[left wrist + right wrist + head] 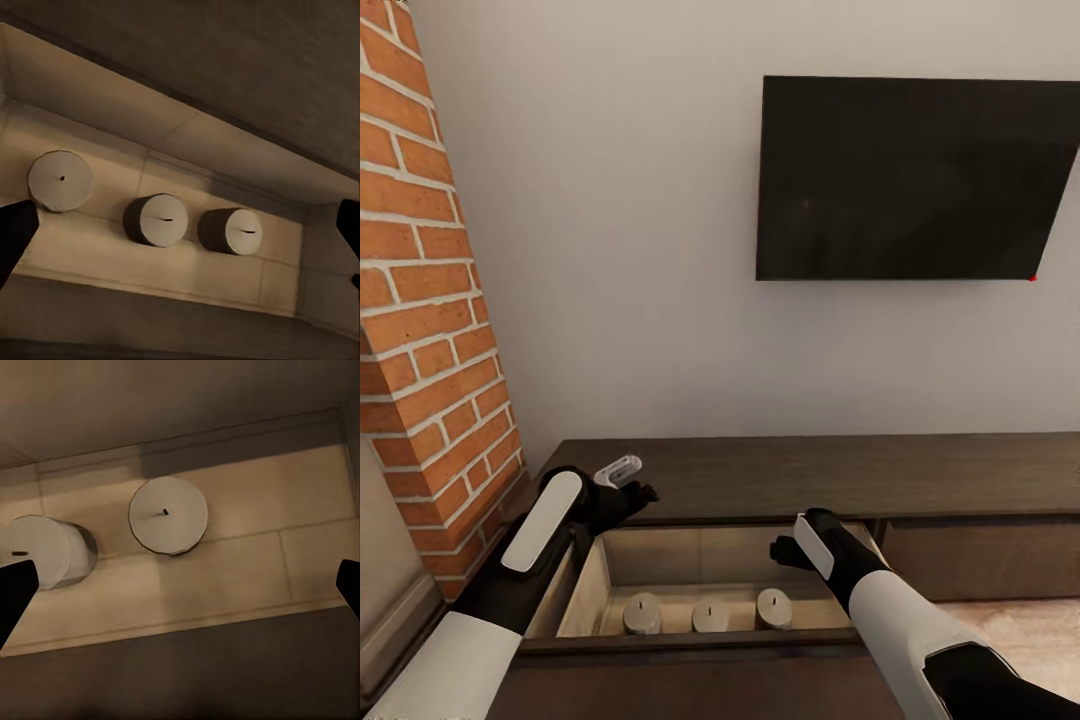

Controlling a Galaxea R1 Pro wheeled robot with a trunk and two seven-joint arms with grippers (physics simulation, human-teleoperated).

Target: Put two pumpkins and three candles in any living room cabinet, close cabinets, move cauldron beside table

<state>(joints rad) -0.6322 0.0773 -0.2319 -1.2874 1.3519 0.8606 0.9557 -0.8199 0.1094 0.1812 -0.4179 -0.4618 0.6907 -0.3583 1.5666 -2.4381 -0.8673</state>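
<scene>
The cabinet (810, 475), a long low dark-brown console, runs along the wall with its left drawer (585, 590) pulled out. Three candles stand in a row on the pale drawer floor (642, 613) (710, 615) (774, 607). All three candles (156, 220) appear in the left wrist view, two of them (168, 515) in the right wrist view. My left gripper (628, 482) (180, 240) hangs open over the drawer's back left corner. My right gripper (788, 551) (180, 592) is open above the rightmost candle, holding nothing. The pumpkins and the cauldron are out of view.
A black TV (910, 180) hangs on the white wall above the console. A red brick column (420, 300) stands close on the left. A shut drawer front (980, 560) lies right of the open one, with pale wood floor (1010, 630) below it.
</scene>
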